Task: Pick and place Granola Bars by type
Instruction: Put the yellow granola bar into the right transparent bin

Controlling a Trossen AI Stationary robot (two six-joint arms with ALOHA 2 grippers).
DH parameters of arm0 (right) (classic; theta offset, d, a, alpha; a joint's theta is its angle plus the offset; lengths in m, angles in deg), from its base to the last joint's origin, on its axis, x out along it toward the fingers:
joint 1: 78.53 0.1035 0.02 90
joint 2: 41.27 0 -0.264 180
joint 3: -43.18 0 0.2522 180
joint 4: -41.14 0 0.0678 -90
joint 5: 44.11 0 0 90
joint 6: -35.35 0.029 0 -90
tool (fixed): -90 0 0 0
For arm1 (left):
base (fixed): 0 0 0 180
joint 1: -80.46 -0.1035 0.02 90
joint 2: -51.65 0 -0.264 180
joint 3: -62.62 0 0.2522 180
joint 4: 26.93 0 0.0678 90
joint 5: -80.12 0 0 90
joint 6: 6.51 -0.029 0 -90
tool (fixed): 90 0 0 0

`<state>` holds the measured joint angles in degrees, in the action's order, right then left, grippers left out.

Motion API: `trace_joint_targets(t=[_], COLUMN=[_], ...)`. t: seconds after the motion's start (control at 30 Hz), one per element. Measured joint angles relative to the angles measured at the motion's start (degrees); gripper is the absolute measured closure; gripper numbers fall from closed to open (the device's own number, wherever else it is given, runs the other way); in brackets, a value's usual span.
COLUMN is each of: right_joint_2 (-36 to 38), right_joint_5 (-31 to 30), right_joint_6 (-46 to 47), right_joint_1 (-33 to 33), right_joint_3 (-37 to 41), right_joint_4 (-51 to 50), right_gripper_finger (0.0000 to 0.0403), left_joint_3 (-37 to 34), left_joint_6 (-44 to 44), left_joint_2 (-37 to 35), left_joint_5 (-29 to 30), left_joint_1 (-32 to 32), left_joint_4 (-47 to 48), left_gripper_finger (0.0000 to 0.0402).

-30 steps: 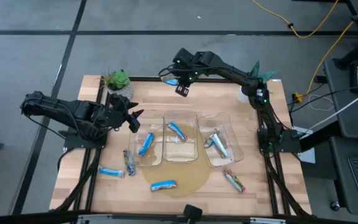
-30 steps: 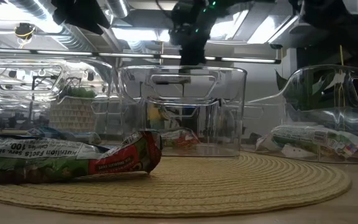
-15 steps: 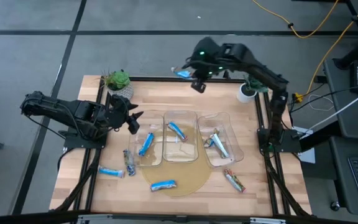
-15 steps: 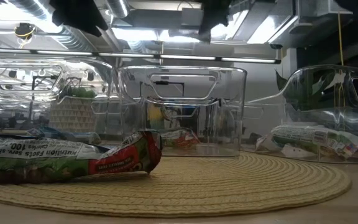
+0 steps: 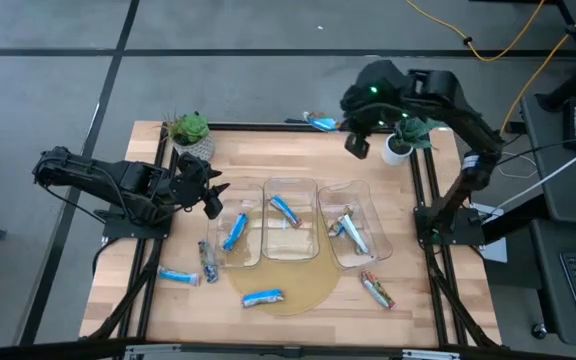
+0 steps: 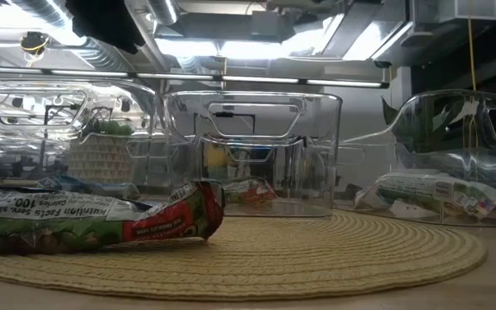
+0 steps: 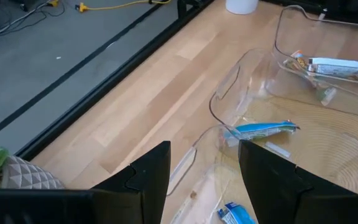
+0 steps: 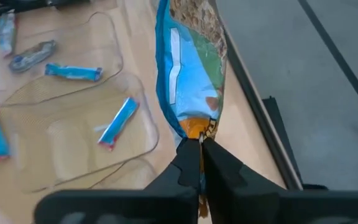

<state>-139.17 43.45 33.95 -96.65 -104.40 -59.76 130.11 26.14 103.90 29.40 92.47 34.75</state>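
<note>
loose granola bars (image 5: 263, 297) are lying on the near table; the left gripper (image 5: 211, 199) is waiting open and empty by the left bin (image 5: 251, 225); the right gripper (image 8: 199, 155), pinched shut on a blue bar (image 8: 190, 78), has swung right along the far edge, carrying it off for sorting.

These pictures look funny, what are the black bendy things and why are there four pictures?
The black bendy things are two robot arms at a wooden table. Each ends in a claw with two fingers. One picture looks down from above, one peeks across the tabletop, and two come from little cameras on the arms' wrists. On the table stand three clear bins on a round mat, and snack bars in shiny wrappers lie in the bins and around them. The robot sorts bars by kind. The right claw is pinched shut on a blue bar, up at the table's far edge. The left claw waits open, beside the bins, holding nothing. Two small potted plants stand at the back.
</note>
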Motion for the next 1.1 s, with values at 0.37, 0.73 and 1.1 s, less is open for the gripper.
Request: trace_joint_targets(t=[0.37, 0.73, 1.1], right_joint_2=[14.9, 34.0, 38.8], right_joint_5=[-0.6, 0.8, 2.1], right_joint_6=[7.3, 17.4, 26.5], right_joint_1=[5.2, 7.2, 12.7], right_joint_3=[19.6, 49.6, 64.5], right_joint_4=[2.7, 16.0, 20.3], right_gripper_finger=[0.0389, 0.0391, 0.0392], left_joint_3=[0.0, 0.0, 0.0], left_joint_6=[-0.5, -1.5, -2.4], left_joint_2=[0.0, 0.0, 0.0], left_joint_5=[0.0, 0.9, 2.2], left_joint_1=[0.0, 0.0, 0.0], left_joint_4=[0.0, -0.1, 0.0], left_gripper_finger=[0.0221, 0.0221, 0.0221])
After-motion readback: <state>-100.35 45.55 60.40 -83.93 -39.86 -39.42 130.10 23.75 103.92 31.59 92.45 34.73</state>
